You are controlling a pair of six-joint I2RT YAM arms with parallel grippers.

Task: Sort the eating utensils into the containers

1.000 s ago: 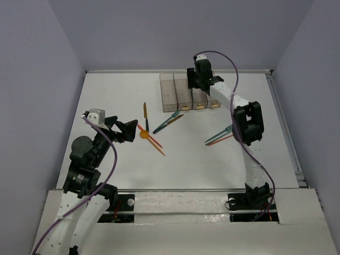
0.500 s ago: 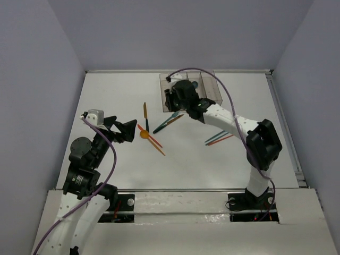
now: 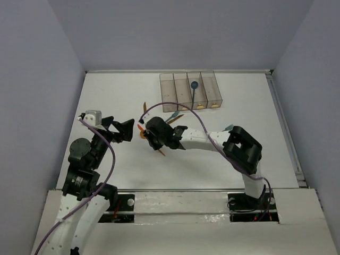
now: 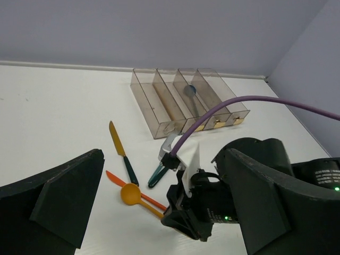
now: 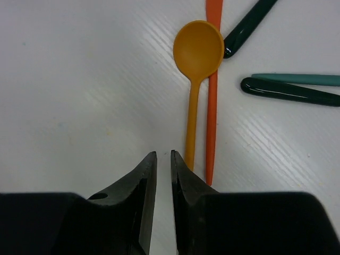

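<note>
The four joined clear bins (image 3: 169, 90) stand at the back; a blue spoon (image 3: 195, 89) lies in the third from the left, also seen in the left wrist view (image 4: 190, 93). My right gripper (image 3: 154, 136) hangs low over the table, jaws nearly shut with a thin gap (image 5: 161, 154), holding nothing. Its tips are just left of the handle of an orange spoon (image 5: 197, 53), which lies beside a red-orange knife (image 5: 212, 95). A yellow knife with a dark handle (image 3: 145, 112) and teal utensils (image 3: 172, 116) lie close by. My left gripper (image 3: 123, 130) is open and empty to the left.
Two more utensils lie right of centre, mostly hidden by the right arm; a teal tip (image 3: 229, 127) shows. The right arm stretches across the middle of the table. Its purple cable (image 4: 249, 101) arcs over the utensils. Grey walls close in the table.
The right arm swung from the bins forward and left, down to the orange spoon. The blue spoon now lies in the third bin. The left arm barely moved.
</note>
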